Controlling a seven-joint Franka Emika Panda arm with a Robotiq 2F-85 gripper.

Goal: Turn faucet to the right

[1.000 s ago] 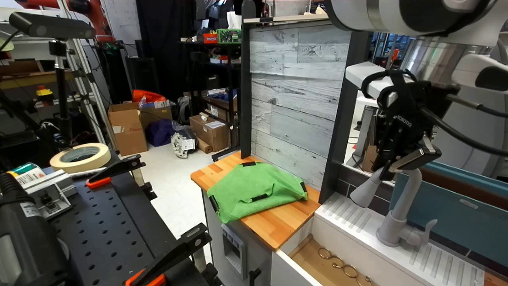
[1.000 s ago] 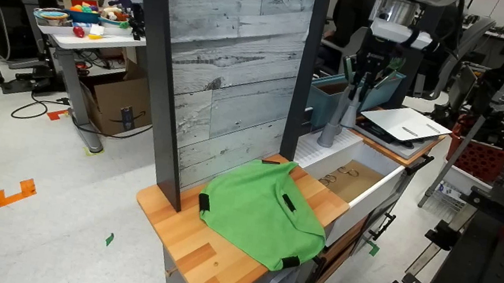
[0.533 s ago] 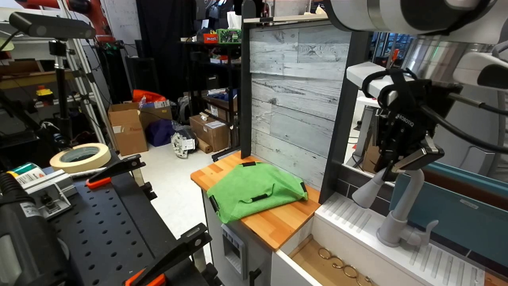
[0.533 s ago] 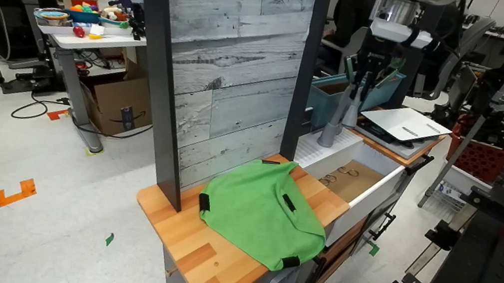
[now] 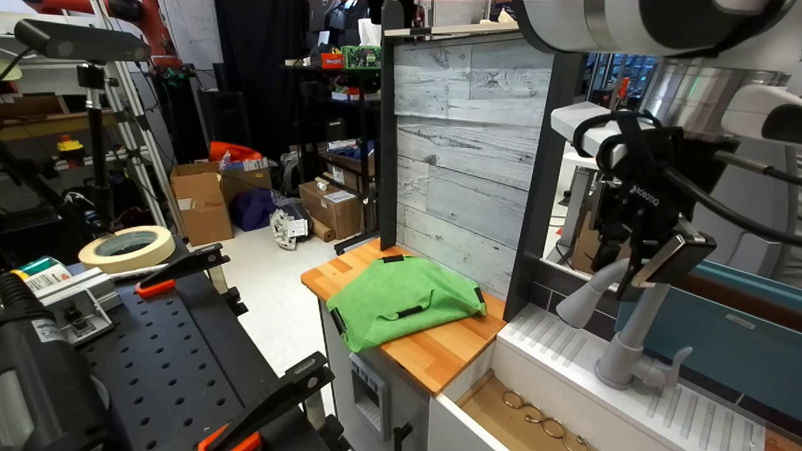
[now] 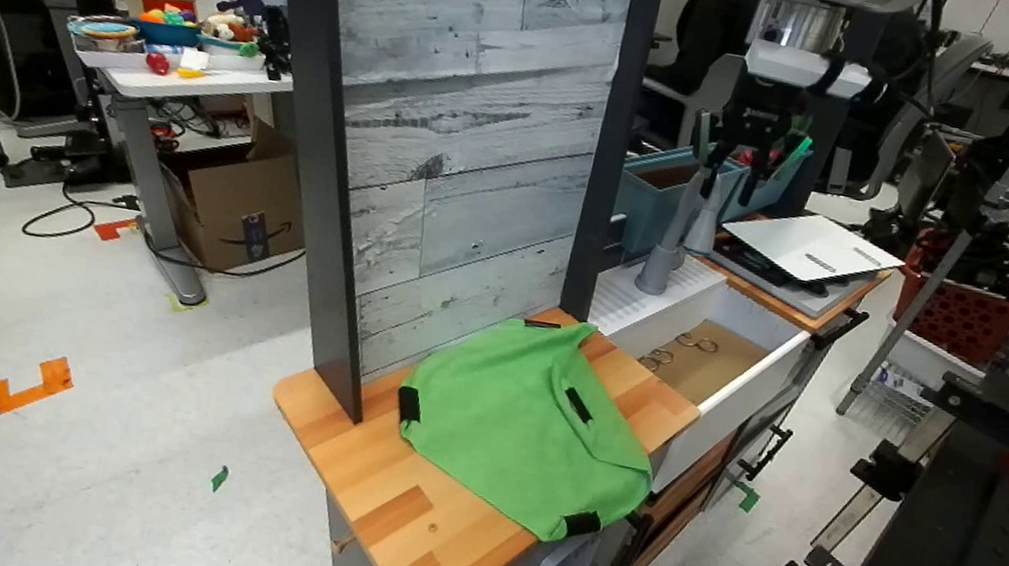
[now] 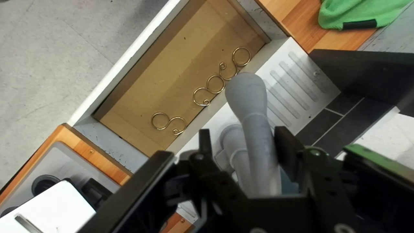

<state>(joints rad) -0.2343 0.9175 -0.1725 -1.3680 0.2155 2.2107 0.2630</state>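
Note:
The light grey faucet [image 5: 643, 316] stands upright on the ribbed ledge of the white sink [image 5: 561, 351]. It also shows in an exterior view [image 6: 659, 265] and in the wrist view [image 7: 255, 129]. Its spout head hangs over the ledge and its side lever [image 5: 678, 362] is at the base. My gripper [image 7: 243, 139] is open, with one finger on each side of the arched spout. In the wrist view the spout lies close to the right finger, with a wide gap to the left one; contact is unclear. The gripper also shows in both exterior views [image 5: 617, 272] [image 6: 728, 185].
A teal bin [image 5: 745, 351] stands right behind the faucet. A grey wood panel [image 5: 463, 163] with a dark post rises beside the sink. Brass hooks [image 7: 168, 121] lie in the basin. A green cloth [image 5: 407, 300] and a white board [image 6: 814, 246] lie on the counters either side.
The gripper has opened: its fingers, earlier close on the spout, are now spread apart. It has shifted very slightly. The faucet moved only slightly over the last second.

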